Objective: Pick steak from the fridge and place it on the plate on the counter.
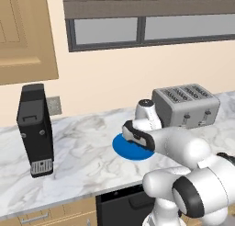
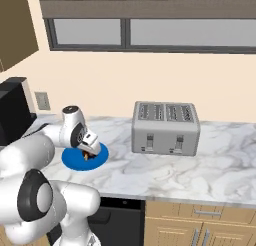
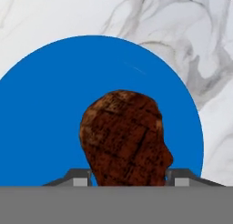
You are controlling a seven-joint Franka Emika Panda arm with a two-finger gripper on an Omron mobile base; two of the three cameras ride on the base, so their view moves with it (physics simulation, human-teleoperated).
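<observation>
The dark red-brown steak (image 3: 123,136) sits between my two fingertips, which press on its sides, so my gripper (image 3: 131,180) is shut on it. Right beneath lies the bright blue plate (image 3: 45,104) on the marble counter (image 3: 205,45). In the right base view my gripper (image 2: 88,152) points down with the steak (image 2: 88,156) just over the right half of the plate (image 2: 75,161); whether the meat touches the plate I cannot tell. From the left base view my hand covers part of the plate (image 1: 125,151). The fridge is out of view.
A silver four-slot toaster (image 2: 166,127) stands on the counter (image 2: 165,172) to the right of the plate. A tall black appliance (image 1: 36,128) stands at the left against the wall. A dark dishwasher front (image 1: 119,206) sits below the counter edge.
</observation>
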